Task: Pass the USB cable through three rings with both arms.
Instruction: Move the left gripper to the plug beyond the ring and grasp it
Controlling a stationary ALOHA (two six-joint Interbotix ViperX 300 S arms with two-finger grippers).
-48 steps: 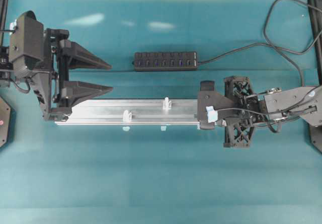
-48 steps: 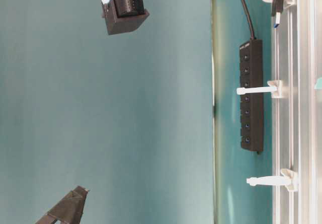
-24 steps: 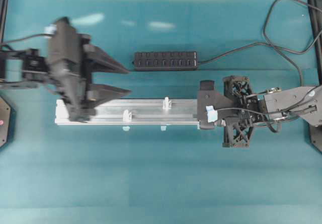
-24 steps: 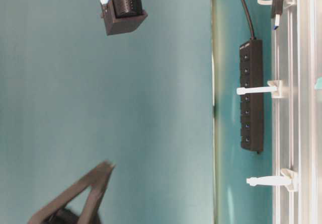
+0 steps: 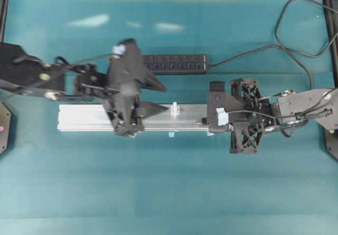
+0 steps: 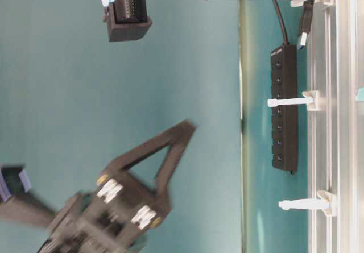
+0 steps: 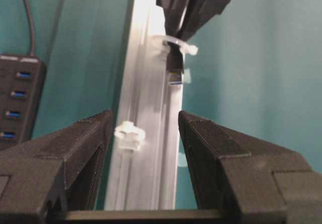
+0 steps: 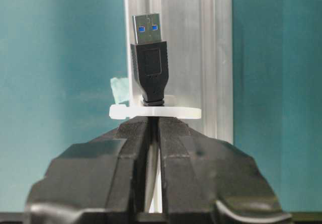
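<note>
Fingers (image 7: 80, 153) of left gripper (image 5: 162, 96) spread wide and empty, poised above the rail (image 5: 79, 118) near its middle, tips aimed along it toward the right end. Just ahead of those tips, middle ring (image 5: 174, 108), upright on the rail and unthreaded. Third ring (image 6: 304, 204) hidden under the left wrist from overhead, visible only from table level, toward the rail's left end, likewise unthreaded.

At the rail's right end, plug (image 8: 149, 58) of the cable (image 5: 248, 54) poking through the first ring (image 8: 156, 112), blue tongue facing the left gripper. Right gripper (image 8: 150, 128) clamped shut on the cable just behind that ring, fingertips pressed up against the clip. Beyond the rail's far edge, hub (image 5: 174, 64), with the cable leaving its right end, looping by the table's far right corner and back toward the right arm.

Judged stage: one ring of three threaded, handover to the left pending.

Risks from here:
- Closing on the middle ring instead of the plug, with tips and clip so close together, enough to bend the clip or knock it off the rail.
- Pinching only the metal tongue, likely too slick and short for a firm pull.
- Letting go on the right before a sure left grip, leaving the plug free to slide back out of the first ring under the cable's own stiffness.
- Pulling off-line and snagging the plug's shoulder on the clip.
</note>
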